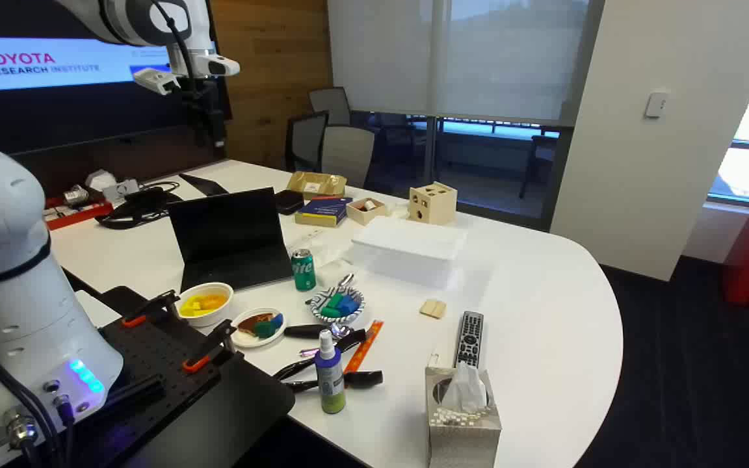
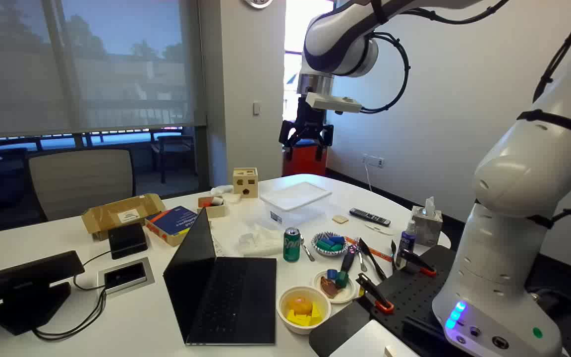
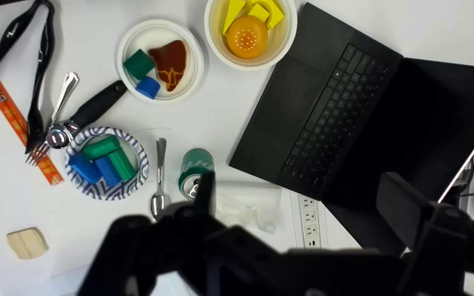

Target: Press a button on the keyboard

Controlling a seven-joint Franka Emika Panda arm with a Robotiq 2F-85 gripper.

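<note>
The keyboard is the flat black key deck of a small laptop. It lies on the white table in both exterior views [image 1: 238, 270] [image 2: 226, 295], and its keys show in the wrist view [image 3: 335, 111]. The laptop's dark screen [image 2: 194, 277] stands raised behind the keys. My gripper [image 2: 304, 152] is high above the table, clear of the laptop, and also shows in an exterior view [image 1: 213, 133]. In the wrist view the gripper [image 3: 298, 193] has its two black fingers wide apart with nothing between them. The keyboard shows above the jaws there, apart from them.
A green can [image 2: 291, 245] stands beside the laptop. A white bowl with yellow pieces [image 2: 299, 325] and a small plate with toy food [image 2: 352, 292] are near its front edge. A patterned bowl [image 3: 138, 181], a clear lidded bin [image 1: 407, 266] and a remote control [image 1: 470, 338] lie farther off.
</note>
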